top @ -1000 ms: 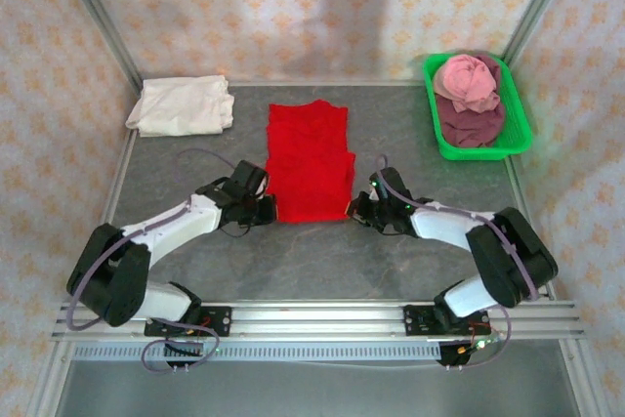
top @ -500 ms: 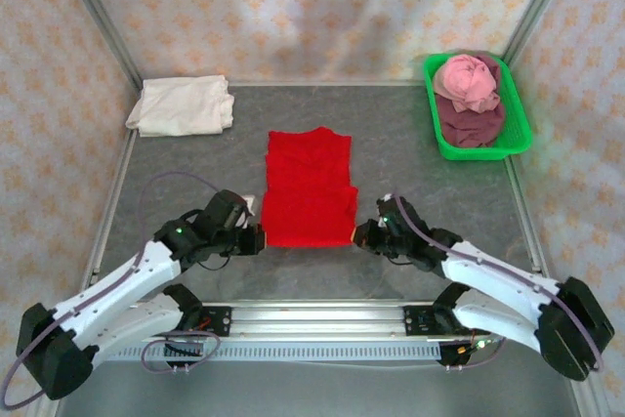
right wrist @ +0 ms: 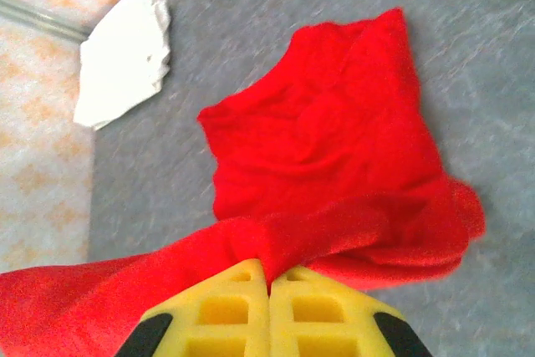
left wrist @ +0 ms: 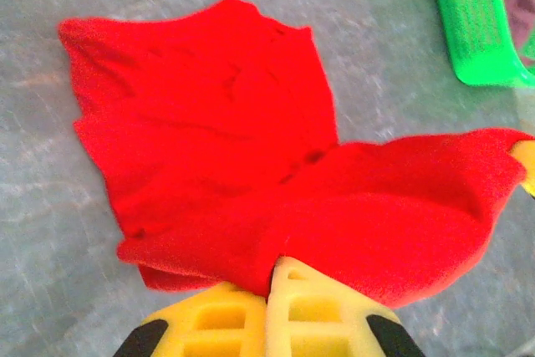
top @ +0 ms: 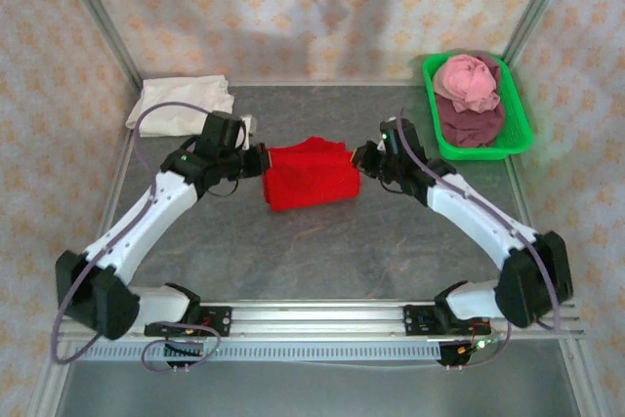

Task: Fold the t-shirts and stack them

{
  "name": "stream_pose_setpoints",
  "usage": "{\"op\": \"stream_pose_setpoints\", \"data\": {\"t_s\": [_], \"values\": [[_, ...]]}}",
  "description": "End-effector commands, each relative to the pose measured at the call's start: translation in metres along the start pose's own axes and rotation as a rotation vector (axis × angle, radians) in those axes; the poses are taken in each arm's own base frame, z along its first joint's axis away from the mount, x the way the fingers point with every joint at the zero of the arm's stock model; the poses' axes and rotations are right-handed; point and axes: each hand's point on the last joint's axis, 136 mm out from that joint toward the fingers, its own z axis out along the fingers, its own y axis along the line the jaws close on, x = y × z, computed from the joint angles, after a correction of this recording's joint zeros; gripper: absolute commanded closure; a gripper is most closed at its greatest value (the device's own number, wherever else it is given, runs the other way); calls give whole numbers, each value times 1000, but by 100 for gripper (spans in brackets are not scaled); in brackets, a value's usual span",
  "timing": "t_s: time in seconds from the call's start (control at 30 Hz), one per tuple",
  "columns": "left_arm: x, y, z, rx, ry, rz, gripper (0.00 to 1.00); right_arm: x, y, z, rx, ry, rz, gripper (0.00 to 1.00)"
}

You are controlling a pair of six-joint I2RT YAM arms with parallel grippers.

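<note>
Left tool (top: 261, 160) and right tool (top: 360, 157), each pinching a corner of the red t-shirt (top: 308, 178), have swung its hem toward the table's (top: 293, 261) far edge; limp, light cloth

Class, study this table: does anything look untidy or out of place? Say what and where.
The pink cloth t-shirt and dull maroon cloth t-shirt lie bunched, unfolded, in the green plastic tray at the far right. The bright red cloth t-shirt is only mid-fold.
</note>
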Motion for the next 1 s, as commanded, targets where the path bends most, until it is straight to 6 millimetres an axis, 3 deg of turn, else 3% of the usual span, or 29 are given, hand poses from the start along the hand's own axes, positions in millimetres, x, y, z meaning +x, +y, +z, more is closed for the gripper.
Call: {"op": "stream_pose_setpoints", "data": {"t_s": [0.0,0.2,0.33,0.37,0.4,0.43,0.47,0.53,0.6,0.73,0.87,0.97], "values": [[-33,0,7,9,-47,44,100,-27,8,13,-5,-3,-31,100],[-66,31,35,-65,-44,24,100,-57,17,54,3,24,-40,100],[-95,61,63,-137,-55,-8,100,-77,14,97,10,43,-20,99],[-105,69,70,-161,-63,-10,100,-82,17,109,1,55,-25,95],[-111,81,79,-201,-57,-15,82,-86,19,119,0,71,-26,83],[-121,93,86,-258,-46,-14,55,-92,17,126,21,99,-14,71],[-123,105,100,-301,-1,-13,42,-97,14,131,49,118,1,67],[-122,115,107,-357,60,-37,38,-104,11,131,67,105,10,61],[-114,107,104,-305,57,-76,38,-102,7,122,77,81,-13,56],[-63,99,93,-211,35,-199,37,-72,-17,110,106,108,-41,51],[-14,93,111,-167,136,-204,36,-36,-39,125,102,205,-41,50],[7,93,122,-204,217,-178,35,-22,-47,137,108,255,-40,50]]}}
